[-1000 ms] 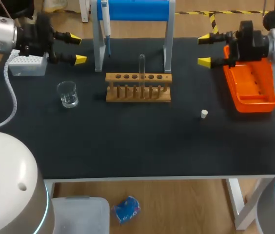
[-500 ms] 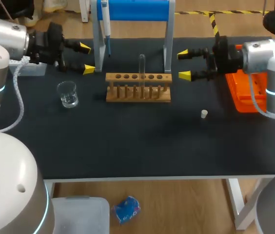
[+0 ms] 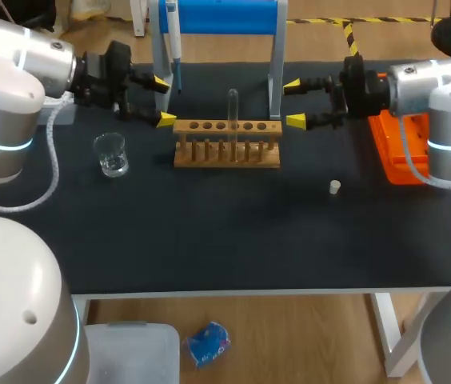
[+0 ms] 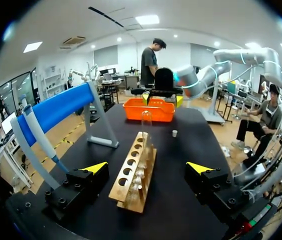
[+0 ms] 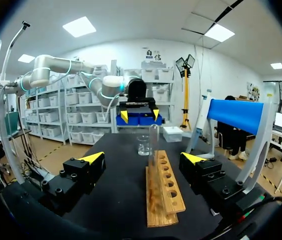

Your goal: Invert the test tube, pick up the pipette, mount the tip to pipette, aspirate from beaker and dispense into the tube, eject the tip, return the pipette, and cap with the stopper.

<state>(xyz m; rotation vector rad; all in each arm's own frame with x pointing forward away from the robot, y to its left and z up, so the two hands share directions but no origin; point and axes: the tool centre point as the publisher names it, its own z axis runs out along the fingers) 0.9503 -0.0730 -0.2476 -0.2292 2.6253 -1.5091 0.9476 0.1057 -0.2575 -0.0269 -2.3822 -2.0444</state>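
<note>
Tube [image 3: 232, 108] stands upright in the rack [image 3: 227, 154], mid-table, long axis vertical. Left gripper [image 3: 163, 101] and right gripper [image 3: 293, 102] gape empty at opposite rack ends, facing it; the right looks slightly nearer.

A clear test tube [image 3: 232, 106] stands upright in a middle hole of the wooden rack [image 3: 226, 144], which sits mid-surface towards the far edge. The white and blue pipette [image 3: 173, 38] hangs tip-down at the left end of the blue stand [image 3: 219, 16] behind the rack. A small glass beaker [image 3: 111, 154] holding a little clear liquid stands upright left of the rack. The small white stopper [image 3: 334, 187] lies on the surface right of the rack, nearer the front edge. A white tip box [image 5: 172, 134] sits by the far left corner.
</note>
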